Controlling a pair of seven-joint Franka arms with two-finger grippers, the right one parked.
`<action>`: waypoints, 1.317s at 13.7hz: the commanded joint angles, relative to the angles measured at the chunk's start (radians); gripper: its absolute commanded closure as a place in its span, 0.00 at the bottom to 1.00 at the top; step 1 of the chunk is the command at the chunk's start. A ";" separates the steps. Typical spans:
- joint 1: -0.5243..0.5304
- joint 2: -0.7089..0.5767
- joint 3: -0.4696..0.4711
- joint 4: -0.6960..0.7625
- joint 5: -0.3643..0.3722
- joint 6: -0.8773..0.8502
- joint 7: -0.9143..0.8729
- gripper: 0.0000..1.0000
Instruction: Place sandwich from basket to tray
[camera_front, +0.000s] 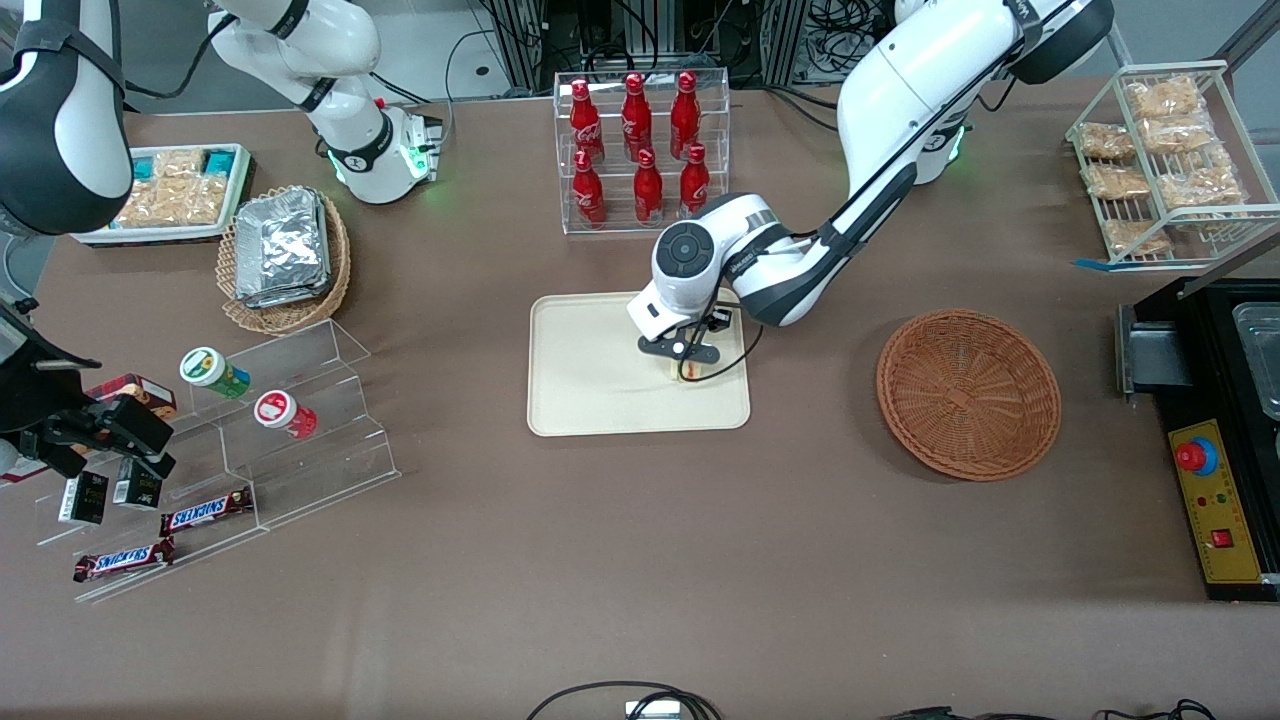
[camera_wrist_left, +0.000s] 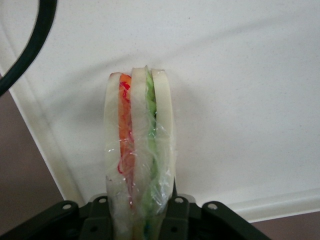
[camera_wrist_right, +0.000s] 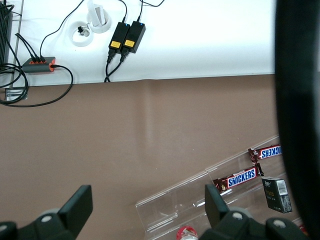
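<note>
My tool is clamped on the sandwich, low over the tray, basket emptied, so next I must ease apart and lift clear.

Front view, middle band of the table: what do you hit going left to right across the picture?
Tan basket of foil packs → cream tray → tool shut on the sandwich over the tray → reddish-brown basket → black control box.
</note>
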 joint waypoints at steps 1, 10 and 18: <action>-0.008 0.012 0.006 0.035 0.023 -0.013 -0.065 0.01; 0.029 -0.058 0.085 0.226 0.020 -0.199 -0.174 0.00; 0.245 -0.239 0.081 0.236 0.003 -0.326 -0.148 0.00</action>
